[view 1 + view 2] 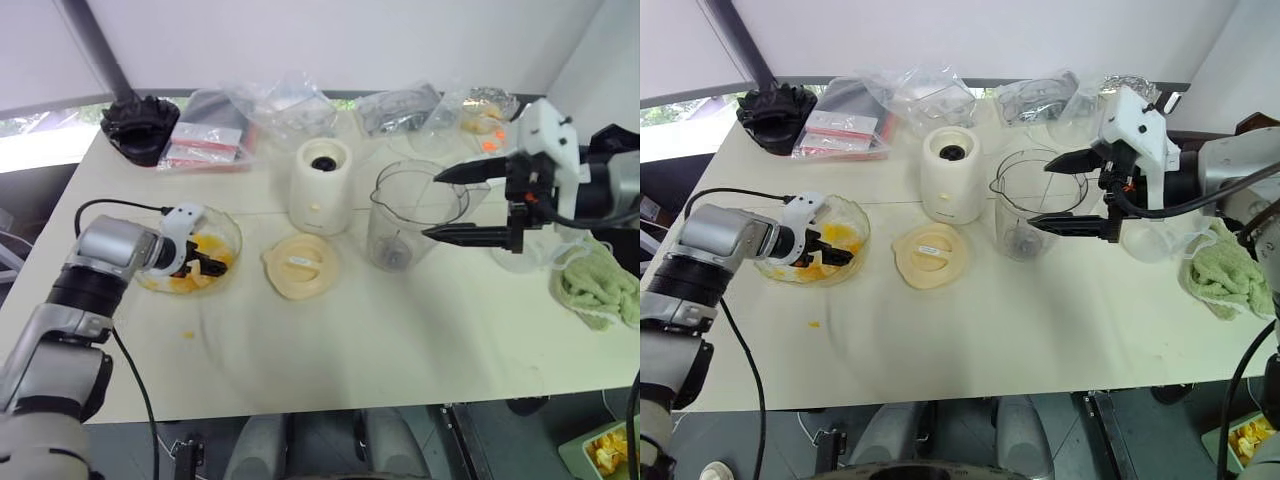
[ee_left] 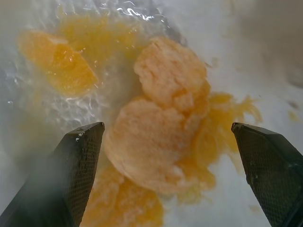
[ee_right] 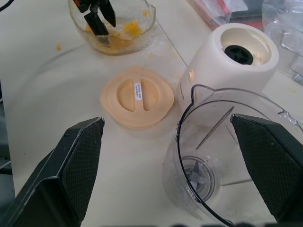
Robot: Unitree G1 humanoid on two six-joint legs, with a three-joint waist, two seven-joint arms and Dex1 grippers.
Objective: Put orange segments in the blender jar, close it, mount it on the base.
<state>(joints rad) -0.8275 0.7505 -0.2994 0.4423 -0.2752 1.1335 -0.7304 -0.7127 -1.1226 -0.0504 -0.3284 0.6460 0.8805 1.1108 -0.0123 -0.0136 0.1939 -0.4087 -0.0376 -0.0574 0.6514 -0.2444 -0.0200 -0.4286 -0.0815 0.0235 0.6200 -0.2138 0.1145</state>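
Note:
Several glossy orange segments point(image 2: 156, 142) lie in a clear glass bowl point(image 1: 232, 232) at the table's left. My left gripper point(image 1: 203, 264) reaches down into that bowl, open, its two fingers either side of a pale segment and not closed on it. The blender jar point(image 1: 392, 240) stands upright and empty right of centre, its dark blade hub point(image 3: 196, 176) at the bottom. The cream-white base point(image 1: 321, 186) stands just left of the jar. My right gripper point(image 1: 431, 205) hovers open at the jar's right side, above its rim, holding nothing.
A flat round cream lid point(image 1: 300, 266) lies between bowl and jar. Plastic bags point(image 1: 280, 105) and a black object point(image 1: 140, 128) line the table's back. A green cloth point(image 1: 598, 285) lies at the right edge. One orange scrap point(image 1: 188, 333) sits on the table before the bowl.

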